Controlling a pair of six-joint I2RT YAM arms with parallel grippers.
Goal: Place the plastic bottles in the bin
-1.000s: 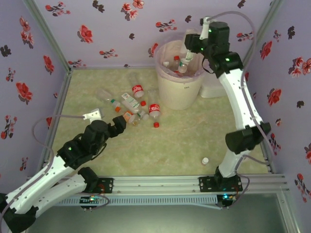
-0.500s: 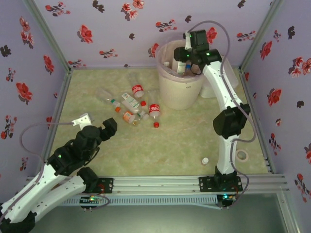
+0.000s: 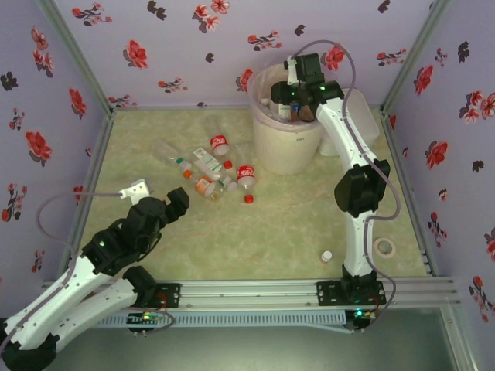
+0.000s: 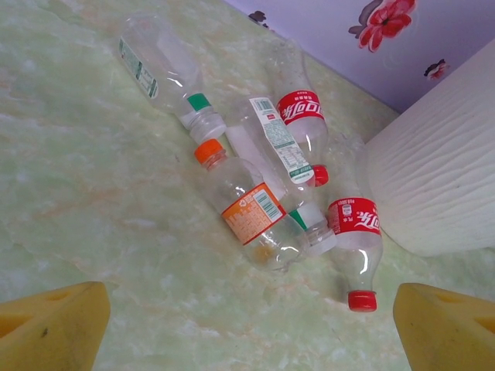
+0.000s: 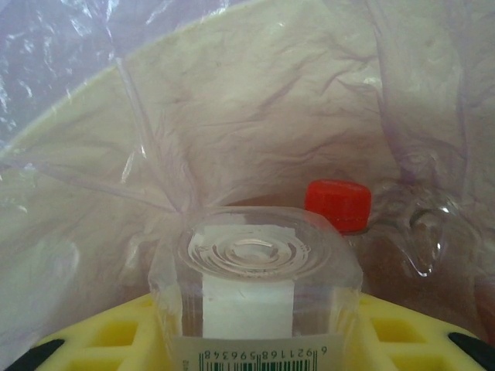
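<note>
Now, right arm extended over bin, right pincer clamped on bottle, left pincer apart.

You're in a staged robot test cell, not a home: purple floral walls framed by metal posts box in a pale green marbled desk. Behind your left pincer, at the desk's near edge, an aluminium rail carries both arm bases, with loose cables looping beside them.

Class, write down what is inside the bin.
Inside the bin: its pinkish bag, a red-capped bottle, and the right claw gripping a clear bottle. The bin's bottom is hidden behind them.
</note>
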